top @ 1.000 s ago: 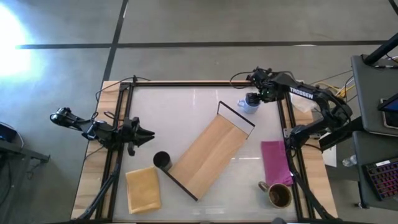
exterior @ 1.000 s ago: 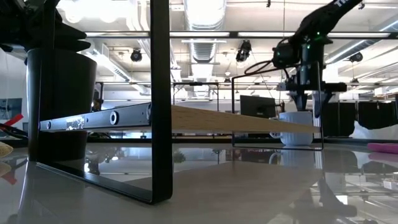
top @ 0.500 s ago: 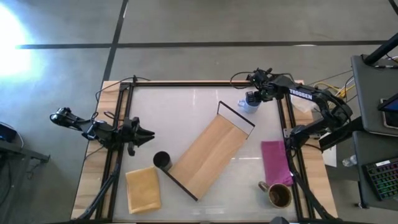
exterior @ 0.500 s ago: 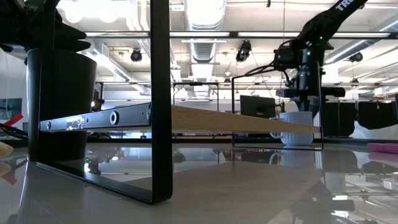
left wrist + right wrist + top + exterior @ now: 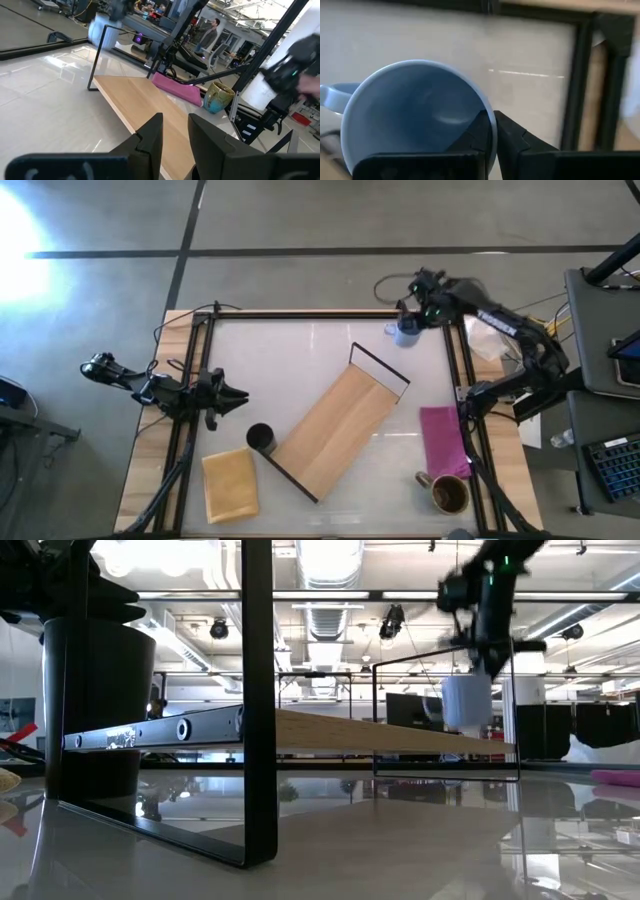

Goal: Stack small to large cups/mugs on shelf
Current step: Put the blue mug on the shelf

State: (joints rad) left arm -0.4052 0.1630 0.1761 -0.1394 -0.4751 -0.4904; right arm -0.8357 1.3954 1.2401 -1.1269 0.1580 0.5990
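Observation:
The light blue mug [image 5: 467, 700] hangs above the table's far right part, past the far end of the shelf [image 5: 335, 430], with my right gripper [image 5: 493, 135] shut on its rim. The shelf lies slantwise across the table's middle. The small black cup [image 5: 260, 438] stands on the table at the shelf's near left end. The brown mug [image 5: 449, 494] stands near the right front corner. My left gripper [image 5: 240, 394] waits open at the left edge, touching nothing. My right gripper pinches the light blue mug's rim [image 5: 487, 120], on the side opposite its handle [image 5: 330, 97]. One finger [image 5: 475, 137] is inside the mug and the other [image 5: 515, 140] outside. The fingers come from above, pointing down. The mug hangs upright, lifted clear of the table.
A pink cloth [image 5: 443, 440] lies along the right edge between the blue mug and the brown mug. A yellow-tan pad [image 5: 230, 484] lies at the near left. Black frame rails [image 5: 300, 313] run along the table's edges. The shelf's black end frames [image 5: 380, 365] stand upright.
My right gripper has shut on the blue mug's rim and gone up with it. The mug, which stood on the table a second ago, now hangs clear and upright, a little nearer the far edge.

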